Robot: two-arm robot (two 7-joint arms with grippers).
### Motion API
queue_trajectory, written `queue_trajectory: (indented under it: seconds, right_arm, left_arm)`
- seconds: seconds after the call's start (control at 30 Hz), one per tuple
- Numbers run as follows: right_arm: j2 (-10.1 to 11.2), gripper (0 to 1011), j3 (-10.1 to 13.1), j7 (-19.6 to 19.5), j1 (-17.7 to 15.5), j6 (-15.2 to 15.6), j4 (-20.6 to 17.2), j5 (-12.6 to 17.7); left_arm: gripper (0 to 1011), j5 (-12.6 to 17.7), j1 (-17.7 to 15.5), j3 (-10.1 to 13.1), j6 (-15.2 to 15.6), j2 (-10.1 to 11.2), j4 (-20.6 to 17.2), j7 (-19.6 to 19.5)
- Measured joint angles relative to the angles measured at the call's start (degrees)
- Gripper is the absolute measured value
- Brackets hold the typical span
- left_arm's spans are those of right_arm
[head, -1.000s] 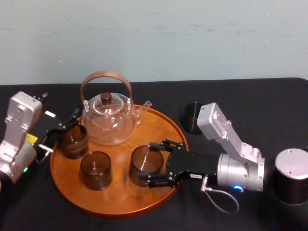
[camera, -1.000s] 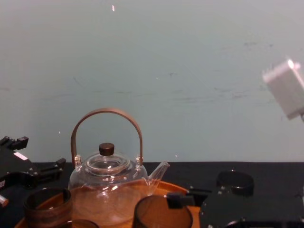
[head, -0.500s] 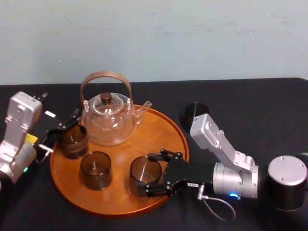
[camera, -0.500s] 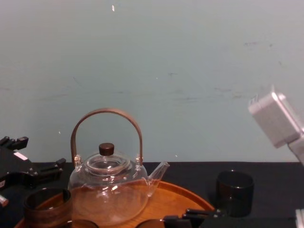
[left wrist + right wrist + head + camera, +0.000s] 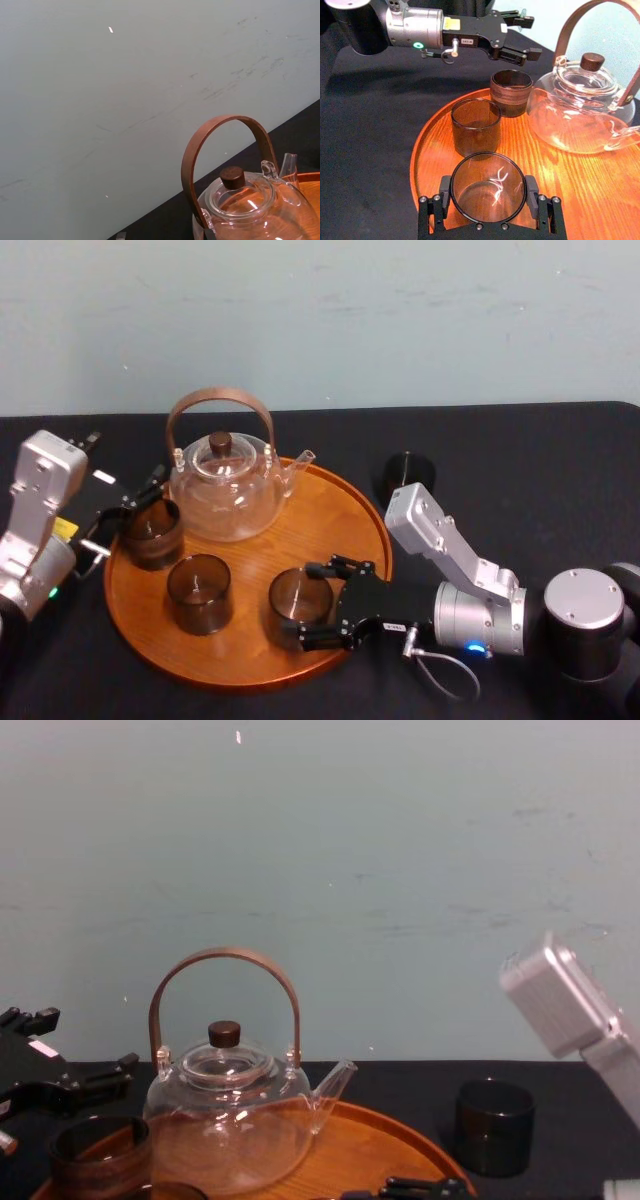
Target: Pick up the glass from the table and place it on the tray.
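Note:
The glass (image 5: 300, 602) is a smoky tumbler at the near right part of the round wooden tray (image 5: 340, 510). My right gripper (image 5: 300, 597) reaches in from the right and is shut on it. In the right wrist view both pads press the sides of the glass (image 5: 488, 194) over the tray (image 5: 600, 190). Whether its base touches the wood I cannot tell. My left gripper (image 5: 140, 498) stands open at the tray's far left, just behind a ribbed glass (image 5: 152, 532), with nothing between its fingers.
A glass teapot (image 5: 222, 485) with a wooden hoop handle stands at the back of the tray. Another dark glass (image 5: 198, 592) sits left of the held one. A black cup (image 5: 405, 472) stands on the black table right of the tray.
My right gripper has sunk lower with the glass, which has dropped out of the chest view. The left arm has not moved.

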Motion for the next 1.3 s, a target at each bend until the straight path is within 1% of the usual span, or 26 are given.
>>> queue_trajectory:
  seconds: [0.1, 0.43, 0.5, 0.53, 0.57, 0.63, 1.3]
  right_arm:
    - [-0.2, 901, 0.0, -0.7, -0.1, -0.3, 0.1, -0.6]
    - [-0.1, 902, 0.1, -0.6, -0.1, -0.3, 0.1, -0.5]
    - [-0.1, 928, 0.1, -0.6, -0.1, -0.3, 0.1, -0.4]
    - [-0.1, 969, 0.1, -0.5, -0.1, -0.2, 0.1, -0.4]
    - [-0.1, 969, 0.1, -0.5, -0.1, -0.2, 0.1, -0.4]
    - [-0.1, 1002, 0.1, -0.5, -0.1, -0.2, 0.1, -0.3]
    - [0.0, 1002, 0.1, -0.3, -0.1, -0.1, 0.0, -0.2]
  left_arm:
    - [1001, 0.0, 0.0, 0.0, 0.0, 0.0, 0.0, 0.0]
    - [1002, 0.0, 0.0, 0.0, 0.0, 0.0, 0.0, 0.0]
    - [1001, 0.0, 0.0, 0.0, 0.0, 0.0, 0.0, 0.0]
    - [1002, 0.0, 0.0, 0.0, 0.0, 0.0, 0.0, 0.0]
    - [1001, 0.0, 0.0, 0.0, 0.0, 0.0, 0.0, 0.0]
    - [1002, 0.0, 0.0, 0.0, 0.0, 0.0, 0.0, 0.0]
    - [1001, 0.0, 0.0, 0.0, 0.0, 0.0, 0.0, 0.0]
